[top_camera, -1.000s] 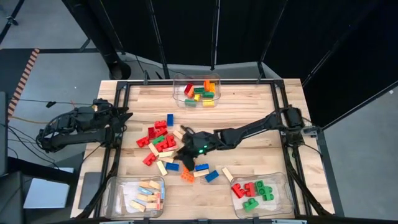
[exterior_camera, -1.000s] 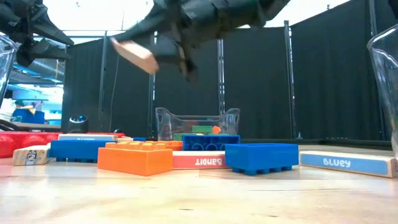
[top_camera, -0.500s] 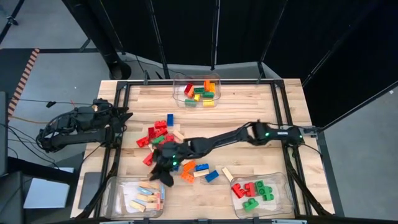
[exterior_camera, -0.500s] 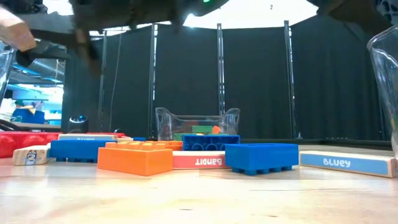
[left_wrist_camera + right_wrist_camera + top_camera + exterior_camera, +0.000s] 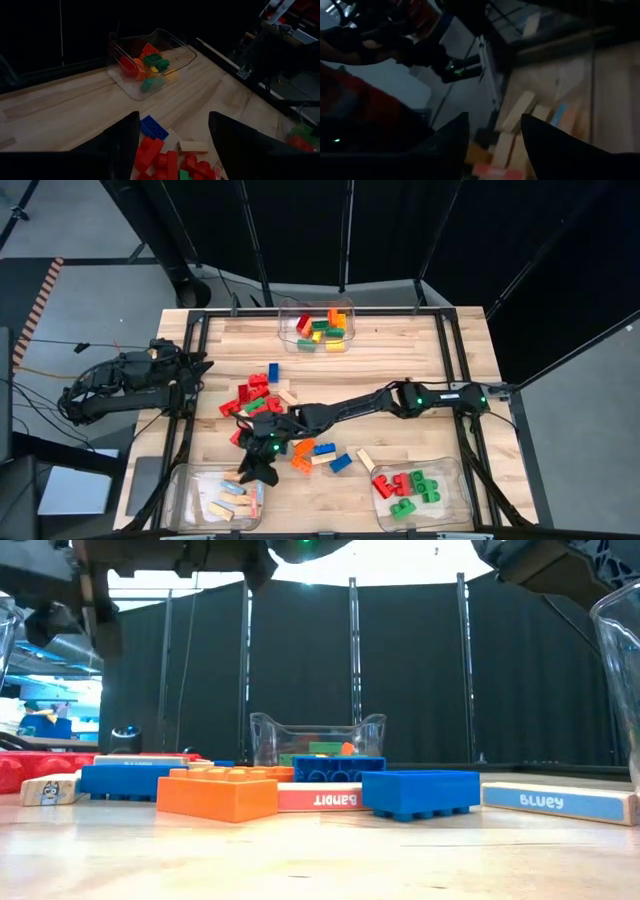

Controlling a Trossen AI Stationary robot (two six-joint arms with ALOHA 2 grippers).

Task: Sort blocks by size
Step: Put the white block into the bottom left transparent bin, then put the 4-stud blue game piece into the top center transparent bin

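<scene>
High view: right gripper [image 5: 257, 469] hangs over the near-left bin [image 5: 190, 502] of wooden bars; blocks [image 5: 262, 402] scattered mid-table. Left gripper [image 5: 196, 366] parked at left edge.
Right wrist view: fingers [image 5: 451, 137] spread, empty, bars below.
Left wrist view: fingers [image 5: 120, 137] spread.

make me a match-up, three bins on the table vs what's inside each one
Bins:
1. bin at the table's far edge
2. bin at the near left corner
3. bin at the near right corner

Contents:
a. only red and green bricks
b. pale wooden bars
c. mixed red, green, orange and yellow bricks

Pairs: 1-c, 2-b, 3-a
</scene>
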